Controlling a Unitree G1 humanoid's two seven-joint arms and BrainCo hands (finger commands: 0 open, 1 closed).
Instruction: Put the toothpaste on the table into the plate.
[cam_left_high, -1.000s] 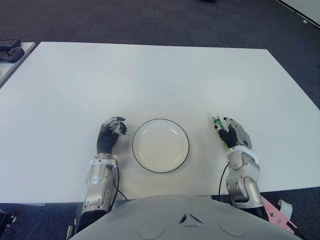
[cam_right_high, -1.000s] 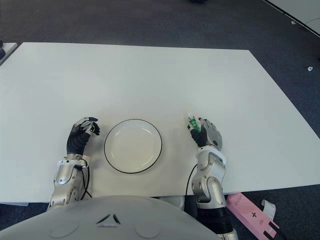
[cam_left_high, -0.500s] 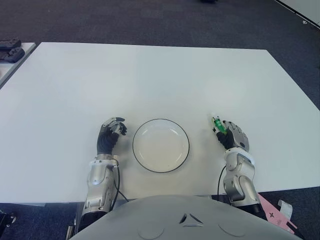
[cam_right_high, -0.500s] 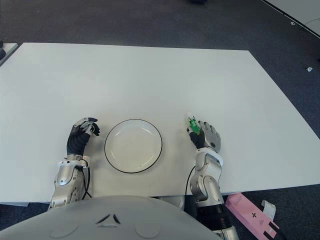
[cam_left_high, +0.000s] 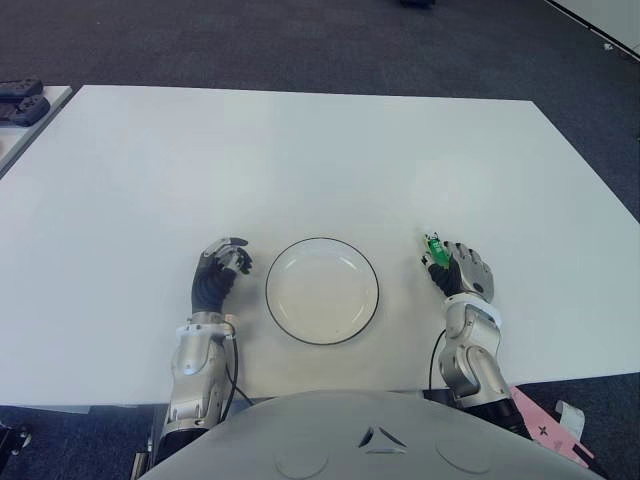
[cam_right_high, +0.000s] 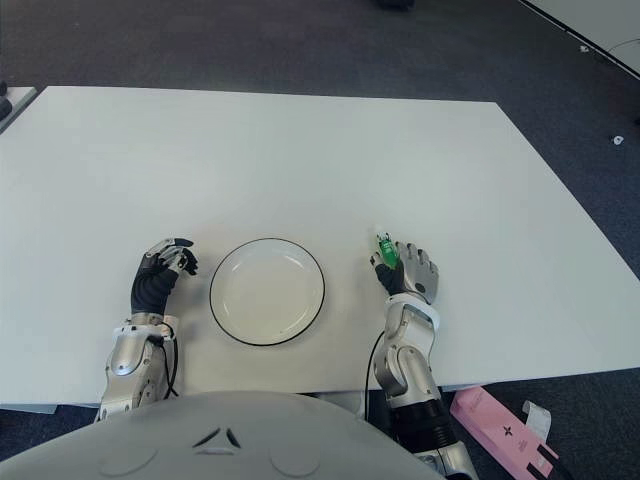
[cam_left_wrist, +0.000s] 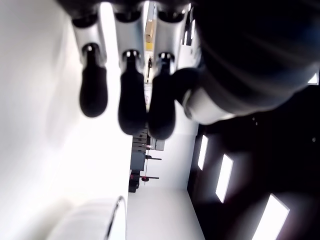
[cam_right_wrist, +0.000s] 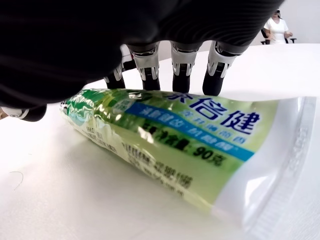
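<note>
The green and white toothpaste tube (cam_right_wrist: 165, 135) lies flat on the white table (cam_left_high: 300, 150), just right of the plate; only its green end (cam_left_high: 433, 246) shows past my right hand. My right hand (cam_left_high: 465, 270) is arched over the tube. Its fingers (cam_right_wrist: 182, 75) reach down on the tube's far side and the thumb is by the cap end, not clamped around it. The round white plate with a dark rim (cam_left_high: 322, 239) sits near the front edge between my hands and holds nothing. My left hand (cam_left_high: 220, 268) shows left of the plate, fingers relaxed, holding nothing.
A pink box (cam_left_high: 545, 425) lies on the floor beyond the table's front right corner. Black objects (cam_left_high: 20, 100) sit on a neighbouring table at the far left. A person (cam_right_wrist: 276, 25) sits far off in the right wrist view. Dark carpet surrounds the table.
My right hand has shifted over the toothpaste and turned, so it covers more of the tube than before. The left hand stayed in place. The plate has not moved.
</note>
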